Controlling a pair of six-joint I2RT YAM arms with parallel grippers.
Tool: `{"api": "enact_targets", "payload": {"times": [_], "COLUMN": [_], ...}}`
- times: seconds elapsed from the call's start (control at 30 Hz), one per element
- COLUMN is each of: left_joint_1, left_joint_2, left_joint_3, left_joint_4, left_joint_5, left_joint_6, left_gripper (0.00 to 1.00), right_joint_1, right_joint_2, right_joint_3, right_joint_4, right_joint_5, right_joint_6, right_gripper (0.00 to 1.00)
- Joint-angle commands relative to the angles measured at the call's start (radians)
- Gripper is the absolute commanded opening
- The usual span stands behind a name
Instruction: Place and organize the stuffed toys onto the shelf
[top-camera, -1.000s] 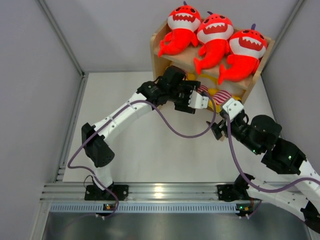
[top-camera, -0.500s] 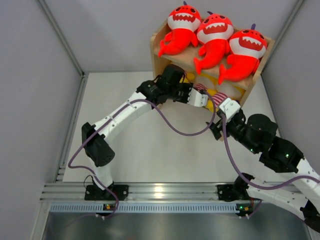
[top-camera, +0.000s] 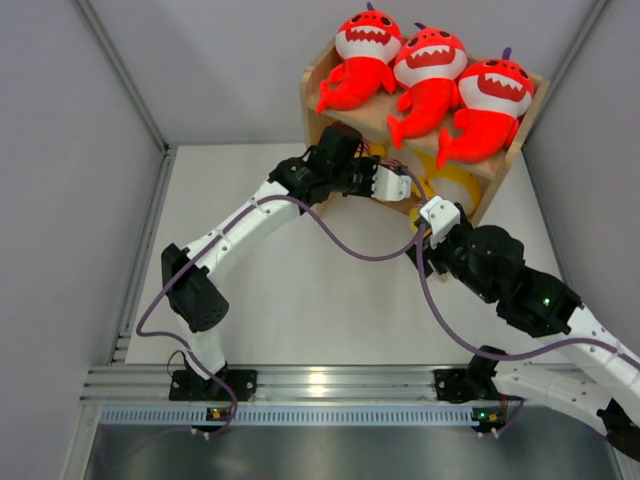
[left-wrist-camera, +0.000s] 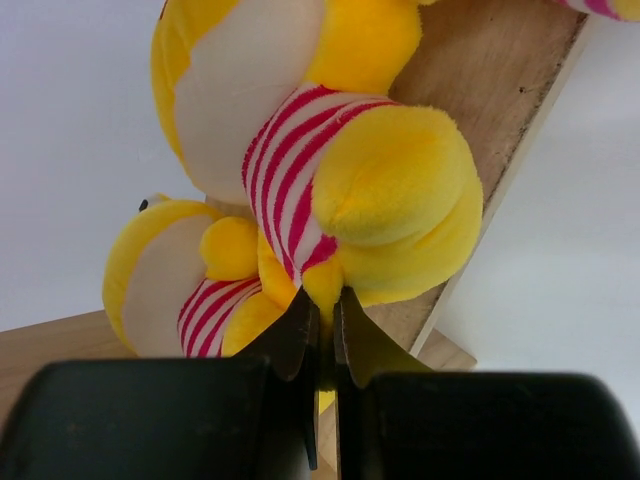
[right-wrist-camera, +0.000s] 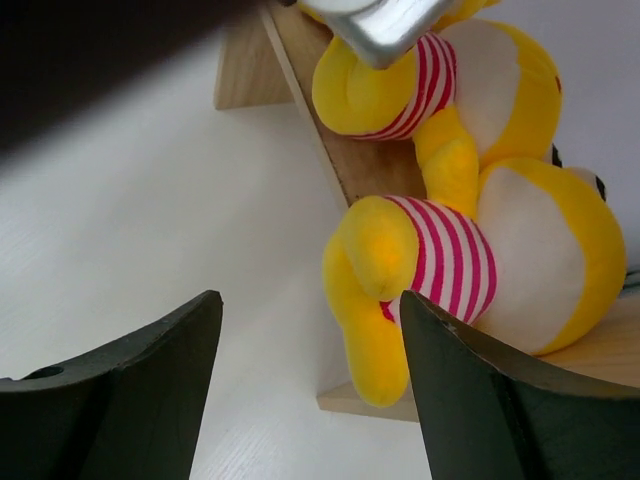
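Observation:
Three red-orange shark stuffed toys (top-camera: 365, 60) (top-camera: 430, 75) (top-camera: 485, 100) lie in a row on the top tier of the wooden shelf (top-camera: 318, 122). Yellow stuffed toys in striped shirts (top-camera: 450, 185) sit on the lower tier. My left gripper (top-camera: 398, 185) (left-wrist-camera: 322, 295) reaches into that tier, shut on a yellow limb of the upper toy (left-wrist-camera: 390, 190); a second yellow toy (left-wrist-camera: 165, 285) lies beside it. My right gripper (top-camera: 432, 215) (right-wrist-camera: 310, 320) is open just in front of the shelf (right-wrist-camera: 360, 170), facing a yellow toy (right-wrist-camera: 520, 250) whose leg hangs over the board's edge.
The shelf stands at the table's far right corner, close to grey walls (top-camera: 80, 150) on both sides. White tabletop (top-camera: 300, 290) spreads in front of it. Purple cables (top-camera: 345, 245) hang from both arms. The left gripper's metal body (right-wrist-camera: 385, 25) shows in the right wrist view.
My left gripper has shut on the yellow toy's limb and pushed further toward the lower tier. The right arm has shifted left and closer to the shelf, still open.

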Motion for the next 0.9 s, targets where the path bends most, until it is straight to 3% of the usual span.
{"api": "enact_targets", "payload": {"times": [0.0, 0.03, 0.17, 0.23, 0.37, 0.47, 0.67, 0.73, 0.87], "left_joint_1": [0.005, 0.005, 0.005, 0.005, 0.005, 0.005, 0.002, 0.002, 0.002], "left_joint_2": [-0.017, -0.025, -0.043, -0.048, -0.067, -0.086, -0.130, -0.153, -0.198], "left_joint_3": [0.003, -0.002, -0.023, -0.023, -0.031, -0.031, -0.036, -0.042, -0.059], "left_joint_4": [0.066, 0.064, 0.063, 0.064, 0.063, 0.063, 0.048, -0.032, -0.100], "left_joint_5": [-0.017, -0.016, -0.018, -0.021, -0.010, 0.007, 0.050, 0.085, 0.076], "left_joint_6": [-0.011, -0.011, -0.008, -0.011, -0.015, -0.023, -0.080, -0.072, -0.101], "left_gripper": [0.00, 0.03, 0.30, 0.38, 0.52, 0.61, 0.77, 0.81, 0.82], "right_joint_1": [-0.010, -0.010, -0.010, -0.010, -0.010, -0.010, -0.010, -0.010, -0.010], "right_joint_2": [0.020, 0.022, 0.037, 0.029, -0.021, -0.035, -0.053, -0.053, -0.026], "right_joint_3": [-0.016, -0.020, -0.036, -0.037, -0.024, -0.004, 0.020, 0.003, -0.056], "right_joint_4": [0.039, 0.039, 0.048, 0.064, 0.068, 0.042, -0.005, 0.004, 0.050], "right_joint_5": [0.055, 0.069, 0.110, 0.107, 0.063, 0.035, -0.098, -0.121, -0.111], "right_joint_6": [0.032, 0.034, 0.035, 0.055, 0.090, 0.092, 0.146, 0.162, 0.179], "right_gripper": [0.71, 0.70, 0.44, 0.38, 0.38, 0.45, 0.50, 0.45, 0.19]}}
